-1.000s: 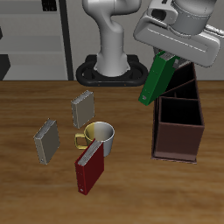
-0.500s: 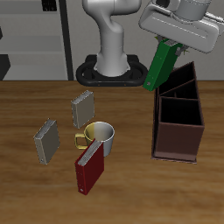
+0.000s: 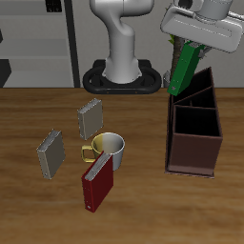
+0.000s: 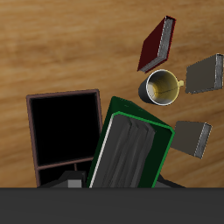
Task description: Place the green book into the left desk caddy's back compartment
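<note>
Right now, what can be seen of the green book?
The green book is a bright green hardcover with grey-white page edges showing in the wrist view. It is closed and held in the air by the end effector, hanging tilted over the caddy, its lower corner near the back compartment's rim. Whether it touches the rim is unclear.

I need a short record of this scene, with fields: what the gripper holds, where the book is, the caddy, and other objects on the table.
gripper: gripper shut on the green book
green book: in the air, tilted, its lower end above the back compartment, not yet inside
caddy: left desk caddy, dark brown, all compartments look empty
other objects: yellow mug, dark red book standing by the mug, two grey books
</note>
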Available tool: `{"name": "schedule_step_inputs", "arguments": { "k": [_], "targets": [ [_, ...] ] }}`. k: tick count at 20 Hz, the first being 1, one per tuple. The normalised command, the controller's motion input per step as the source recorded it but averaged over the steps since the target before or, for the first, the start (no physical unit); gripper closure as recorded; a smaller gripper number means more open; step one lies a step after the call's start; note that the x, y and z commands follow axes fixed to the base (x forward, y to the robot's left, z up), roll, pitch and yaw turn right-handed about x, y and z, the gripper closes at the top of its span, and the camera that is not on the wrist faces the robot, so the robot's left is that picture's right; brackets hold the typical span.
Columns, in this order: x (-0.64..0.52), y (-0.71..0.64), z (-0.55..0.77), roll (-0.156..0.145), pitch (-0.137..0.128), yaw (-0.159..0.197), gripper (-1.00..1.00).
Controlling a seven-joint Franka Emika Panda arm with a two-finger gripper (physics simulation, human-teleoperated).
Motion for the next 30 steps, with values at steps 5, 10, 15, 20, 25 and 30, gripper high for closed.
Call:
{"name": "schedule_step_inputs", "arguments": {
  "k": [5,10,15,20,25,30],
  "targets": [
    [-0.27,0.27,-0.10,0.021,-0.052,0.065,1.00],
    [-0.31,0.10,-0.08,0.012,-0.040,0.066,1.00],
    [-0.35,-0.01,-0.12,0.004,-0.020,0.037,1.00],
    [-0.24,0.11,-0.14,0.037,-0.006,0.019,1.00],
    [-0.26,0.24,-0.14,0.036,-0.006,0.017,1.00],
    [-0.14,0.21,-0.09,0.031,-0.009,0.025,1.00]
  ]
}}
